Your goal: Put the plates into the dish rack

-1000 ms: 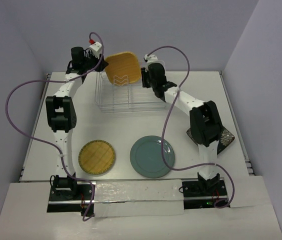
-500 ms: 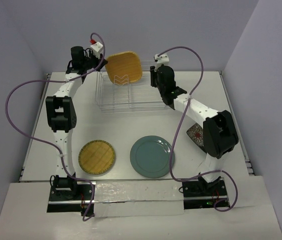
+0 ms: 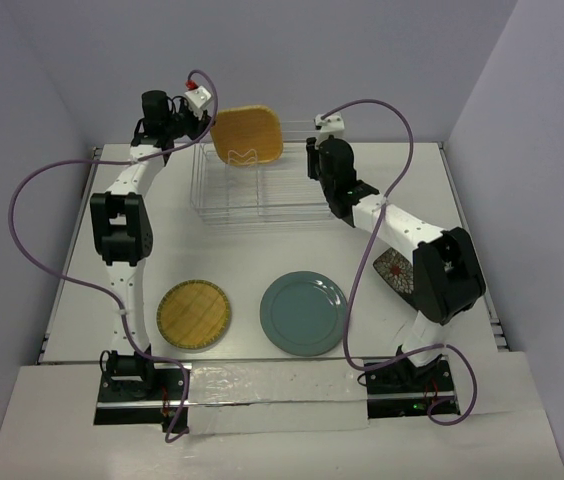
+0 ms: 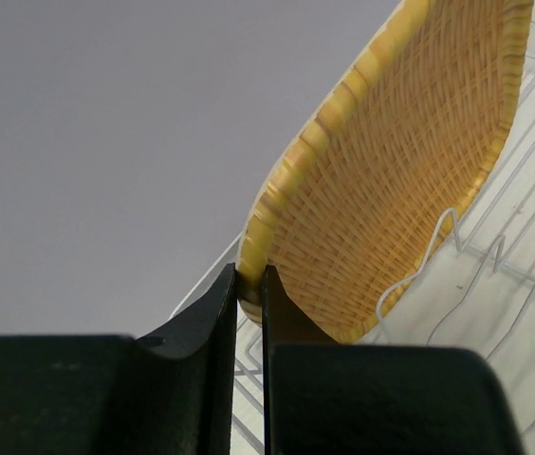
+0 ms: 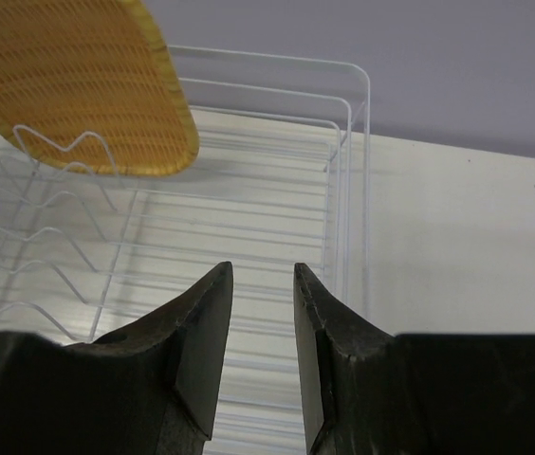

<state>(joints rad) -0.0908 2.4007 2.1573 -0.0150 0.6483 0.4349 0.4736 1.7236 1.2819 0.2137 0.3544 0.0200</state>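
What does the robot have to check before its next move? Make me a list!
1. Left gripper pinches the rim of the orange-tan woven square plate: ok.
2. That plate's bottom edge sits between two dividers of the silvery wire dish rack: cannot tell.
3. Right gripper is open, empty and apart from the plate: ok.
4. Small round yellow grid plate and round teal plate lie flat on the white table, uncovered: ok.
5. Dark square floral plate is free to grab: not ok, the right arm hangs over part of it.
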